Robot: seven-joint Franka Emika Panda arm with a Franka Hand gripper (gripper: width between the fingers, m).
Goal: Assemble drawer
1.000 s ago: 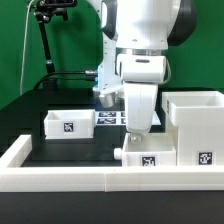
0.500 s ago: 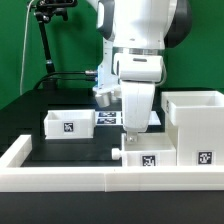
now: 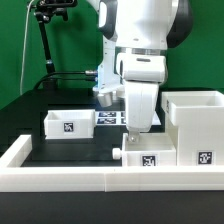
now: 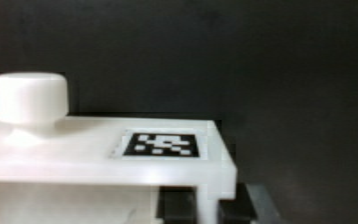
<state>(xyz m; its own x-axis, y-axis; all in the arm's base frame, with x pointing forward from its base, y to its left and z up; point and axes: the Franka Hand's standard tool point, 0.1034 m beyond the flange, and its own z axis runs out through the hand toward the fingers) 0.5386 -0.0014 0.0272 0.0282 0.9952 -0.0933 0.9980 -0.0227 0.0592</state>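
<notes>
A small white tray (image 3: 146,155) with a knob (image 3: 117,155) and a square tag stands just behind the low front wall, against the tall white housing (image 3: 195,125) at the exterior view's right. My gripper (image 3: 137,136) reaches straight down onto this tray's back wall. In the wrist view the tray (image 4: 87,160) shows its knob (image 4: 30,95) and tag (image 4: 163,144). The gripper (image 4: 220,203) has one dark finger (image 4: 181,204) on each side of the tray's thin wall, closed on it. A second tagged tray (image 3: 70,123) lies at the exterior view's left.
The low white border wall (image 3: 60,178) runs along the front and up the left side. The marker board (image 3: 110,118) lies behind the gripper between the left tray and the housing. A black camera stand (image 3: 45,45) rises at the back left.
The arm's wrist swayed slightly to the exterior view's left and back again. The knobbed tray, the other tray and the housing have stayed in place.
</notes>
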